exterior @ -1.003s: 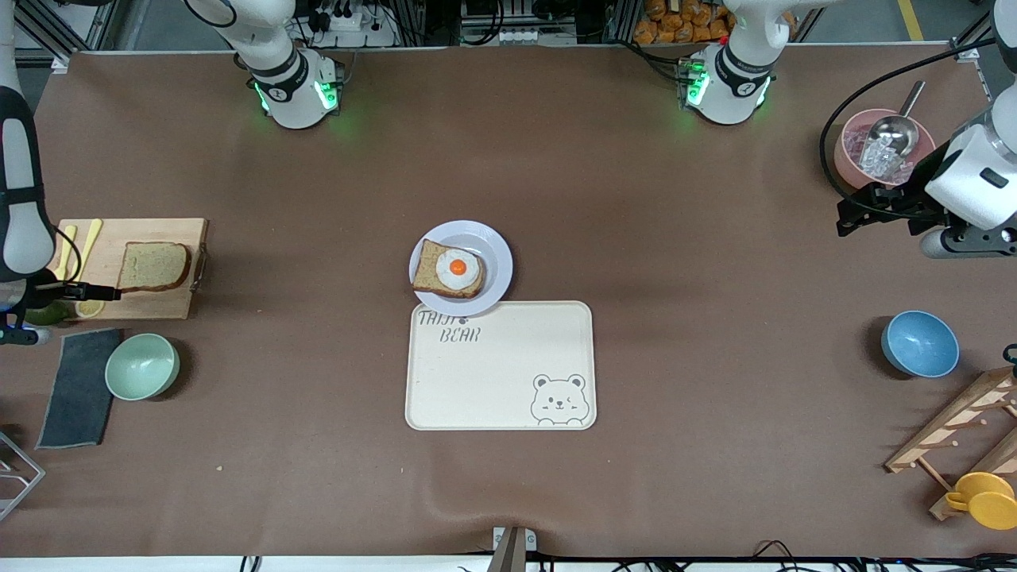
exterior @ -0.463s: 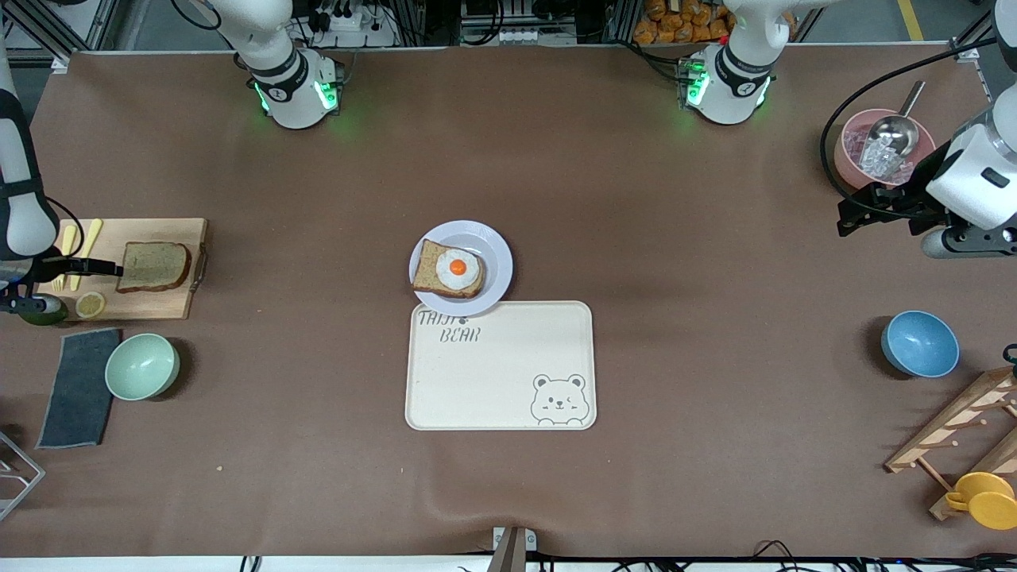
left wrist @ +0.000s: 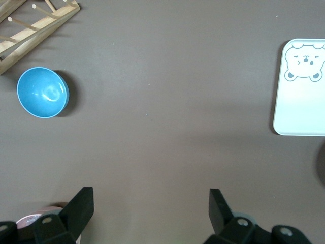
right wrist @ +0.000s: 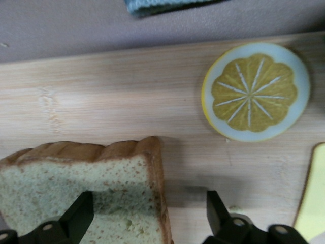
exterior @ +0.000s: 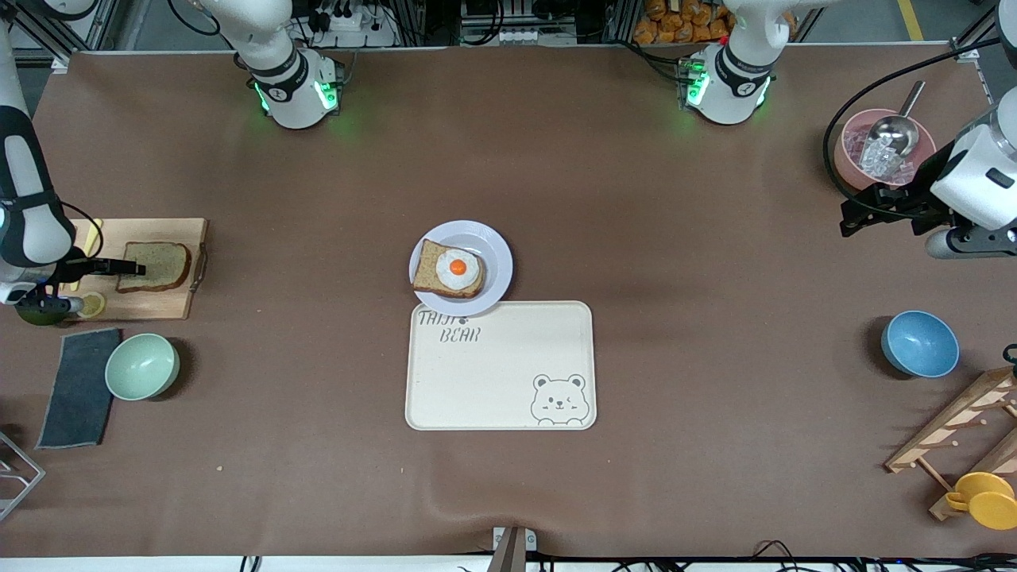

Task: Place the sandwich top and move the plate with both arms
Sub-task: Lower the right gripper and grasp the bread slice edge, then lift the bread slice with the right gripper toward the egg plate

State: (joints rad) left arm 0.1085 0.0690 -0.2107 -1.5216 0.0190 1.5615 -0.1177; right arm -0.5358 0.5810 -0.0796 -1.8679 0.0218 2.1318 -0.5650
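The sandwich top (exterior: 163,265), a plain bread slice (right wrist: 101,203), lies on a wooden cutting board (exterior: 159,306) at the right arm's end of the table. My right gripper (exterior: 131,268) is low over the slice's crust edge and open. In the right wrist view (right wrist: 147,208) one finger is over the bread and the other over the board. The pale plate (exterior: 496,254) stands mid-table with an egg-topped bread slice (exterior: 449,270) on it. My left gripper (exterior: 850,216) waits open beside a pink bowl, over bare table (left wrist: 151,201).
The cream bear tray (exterior: 500,373) touches the plate's nearer edge. A lemon slice (right wrist: 255,90) lies on the board. A green bowl (exterior: 141,365) and a grey cloth (exterior: 79,387) sit nearer the camera. A pink bowl with scoop (exterior: 854,147), blue bowl (exterior: 919,343), wooden rack (exterior: 953,429) and yellow cup (exterior: 984,499) fill the left arm's end.
My right gripper has slid from the board's lemon corner to over the bread slice's edge. The left arm has hardly moved.
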